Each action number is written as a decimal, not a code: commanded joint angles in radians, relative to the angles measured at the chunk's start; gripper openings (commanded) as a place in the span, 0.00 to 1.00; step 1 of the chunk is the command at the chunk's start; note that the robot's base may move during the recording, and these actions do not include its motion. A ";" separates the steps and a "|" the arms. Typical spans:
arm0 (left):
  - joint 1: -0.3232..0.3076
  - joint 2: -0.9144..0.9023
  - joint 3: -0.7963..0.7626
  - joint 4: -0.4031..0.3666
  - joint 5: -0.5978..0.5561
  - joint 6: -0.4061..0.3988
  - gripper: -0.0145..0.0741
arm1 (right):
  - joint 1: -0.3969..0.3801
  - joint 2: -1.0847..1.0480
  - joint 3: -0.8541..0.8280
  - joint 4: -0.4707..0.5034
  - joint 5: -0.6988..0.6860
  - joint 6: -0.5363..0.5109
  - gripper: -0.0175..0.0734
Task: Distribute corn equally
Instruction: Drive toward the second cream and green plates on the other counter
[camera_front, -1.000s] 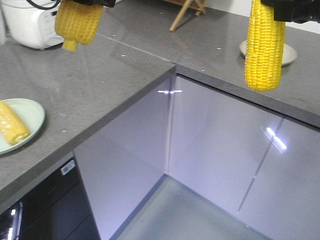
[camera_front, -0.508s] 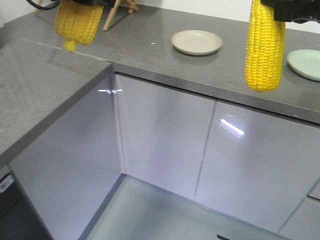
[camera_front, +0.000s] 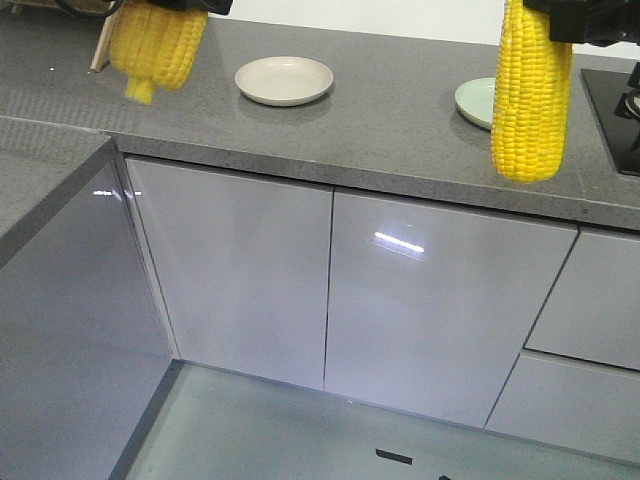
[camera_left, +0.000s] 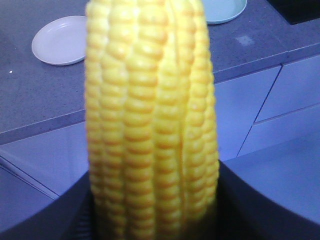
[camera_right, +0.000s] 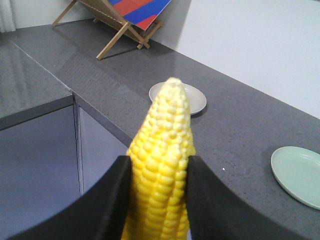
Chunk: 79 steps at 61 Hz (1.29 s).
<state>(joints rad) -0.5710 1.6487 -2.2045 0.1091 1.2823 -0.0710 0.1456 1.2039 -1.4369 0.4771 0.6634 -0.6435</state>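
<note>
While the left gripper stays clamped round one corn cob and the right gripper round a second cob, both hanging before the countertop's front edge, the view has swung off its corner: a white plate and a green plate now lie ahead, so one cob each seems next

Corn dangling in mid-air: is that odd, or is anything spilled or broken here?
Nothing is spilled or broken. The only odd sight: one cob pinched in the left claw and another cob in the right claw, both hanging upright, while the white plate and green plate sit empty.
</note>
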 joint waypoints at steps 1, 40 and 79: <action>-0.001 -0.036 -0.025 0.003 -0.031 -0.009 0.16 | -0.007 -0.023 -0.031 0.020 -0.068 -0.005 0.19; -0.001 -0.036 -0.025 0.003 -0.031 -0.009 0.16 | -0.007 -0.023 -0.031 0.020 -0.065 -0.005 0.19; -0.001 -0.036 -0.025 0.003 -0.031 -0.008 0.16 | -0.007 -0.023 -0.031 0.020 -0.065 -0.005 0.19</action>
<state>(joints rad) -0.5710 1.6487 -2.2045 0.1092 1.2848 -0.0710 0.1456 1.2039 -1.4369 0.4771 0.6642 -0.6435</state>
